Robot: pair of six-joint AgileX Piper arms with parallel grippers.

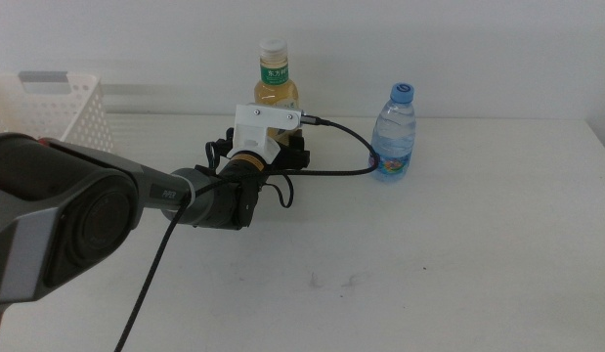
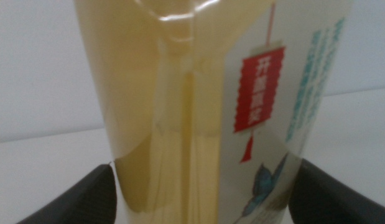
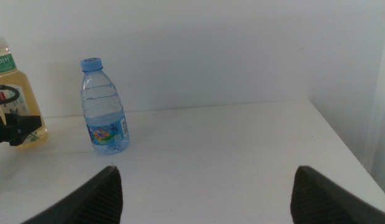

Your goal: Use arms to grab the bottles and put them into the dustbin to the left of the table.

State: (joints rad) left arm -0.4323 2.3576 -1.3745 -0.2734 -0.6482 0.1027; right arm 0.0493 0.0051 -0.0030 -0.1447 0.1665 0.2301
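The left arm (image 1: 107, 210) enters from the left side of the middle view and reaches to the upper centre of the frame. Its tool (image 1: 282, 147) is at the yellow tea bottle (image 1: 277, 86), which stands upright near the back edge of the tabletop (image 1: 429, 264). In the left wrist view the tea bottle (image 2: 198, 112) fills the frame between the two dark jaws; both jaws are just beside its walls, but they do not press on it yet. The black cable (image 1: 341, 156) of the arm curves to the right, toward the small water bottle (image 1: 394, 132) with the blue cap. This bottle stands upright, right of the tea bottle and apart from it. The white dustbin (image 1: 48, 108) is at the upper left of the frame, behind the arm. The right tool (image 3: 204, 186) shows only in its own wrist view, with jaws wide apart above the bare tabletop, well apart from the water bottle (image 3: 104, 106).
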